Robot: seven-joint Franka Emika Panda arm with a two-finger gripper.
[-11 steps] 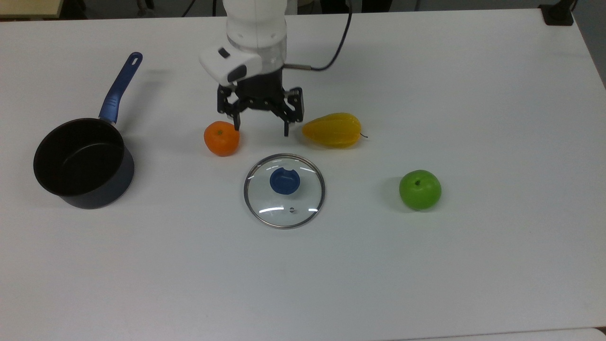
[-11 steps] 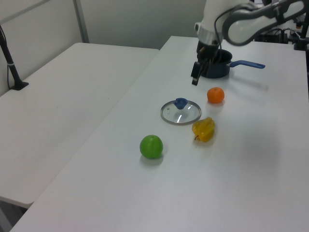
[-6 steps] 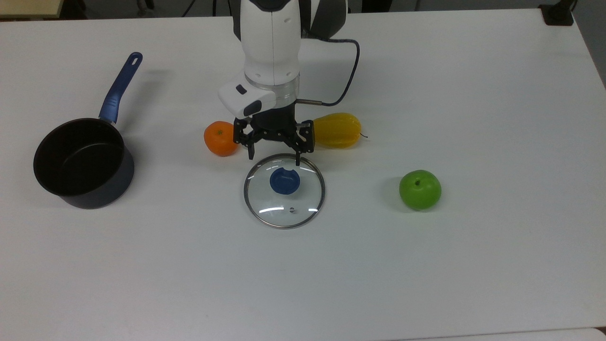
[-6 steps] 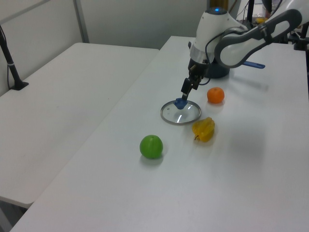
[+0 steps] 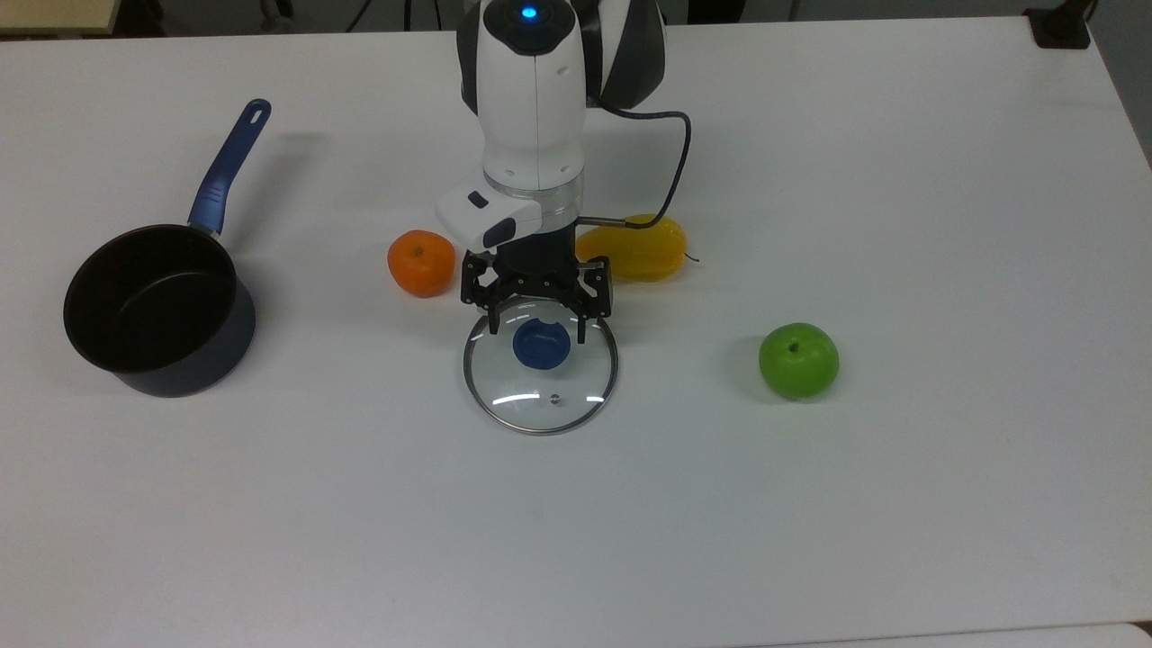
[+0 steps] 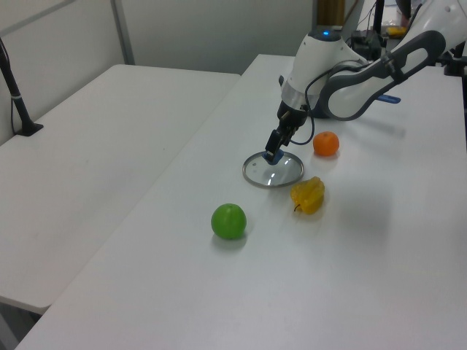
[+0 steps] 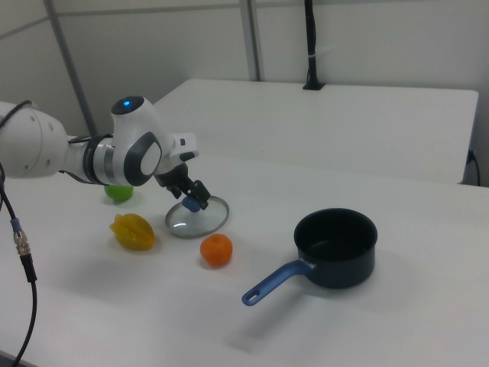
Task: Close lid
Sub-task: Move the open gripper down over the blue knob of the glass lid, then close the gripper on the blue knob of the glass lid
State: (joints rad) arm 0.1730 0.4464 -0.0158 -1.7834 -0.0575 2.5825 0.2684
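The white table (image 5: 900,504) carries everything, and I work from its middle. Well off to the top view's left of my gripper stands the black saucepan with its long blue handle (image 5: 157,310), mouth open and upward; the handle runs away from the pan toward the top view's upper right. That pan is where my load must end.

Directly beneath my gripper (image 5: 536,335) lies the round clear glass lid with a metal rim and blue knob (image 5: 540,396). It rests flat on the table, knob pointing straight up, small vent hole on the side away from my wrist. Being round, it has no long axis to mind; only its flat plane matters.

My fingers are spread wide, one on each side of the blue knob (image 5: 541,345), and nothing is gripped yet. To do this step well, I judge I should settle until the pads sit level with the knob's waist, stay centred, then squeeze evenly so the glass lifts without tilting or skating.

Smaller things ring me: a yellow pear-shaped fruit (image 5: 643,248) just behind my wrist, a green apple (image 5: 798,360) out to the top view's right, and an orange (image 5: 420,262) near my other side. The orange sits roughly on my way to the pan, so I should lift clear before crossing.
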